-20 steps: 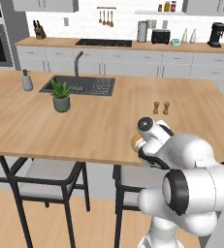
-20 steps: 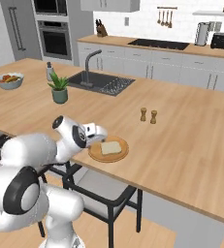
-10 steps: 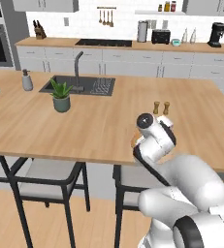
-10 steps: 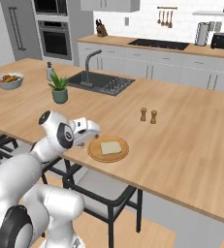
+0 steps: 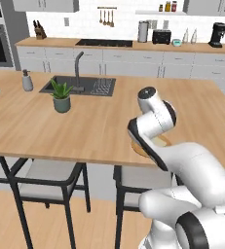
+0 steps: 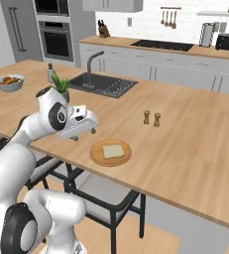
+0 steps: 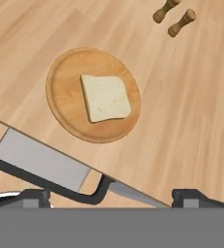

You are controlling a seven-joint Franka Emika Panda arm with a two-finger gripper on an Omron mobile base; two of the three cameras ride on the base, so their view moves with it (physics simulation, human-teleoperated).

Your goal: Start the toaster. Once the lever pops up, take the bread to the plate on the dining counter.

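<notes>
Bread point(image 7: 105, 98) lay flat on the plate point(image 7: 65, 82), near the close edge of the table point(image 6: 195, 149), so you could judge the delivery done. The pincer point(image 6: 86, 130) hung just left of the plate, holding nothing; it was spread wide open. The toaster point(image 6: 228, 42) sat far off on the wall counter point(image 6: 150, 49).

Two small wooden shakers point(image 6: 151, 117) standing side by side, potted plant point(image 5: 61, 96), food bowl point(image 6: 9, 82)
</notes>
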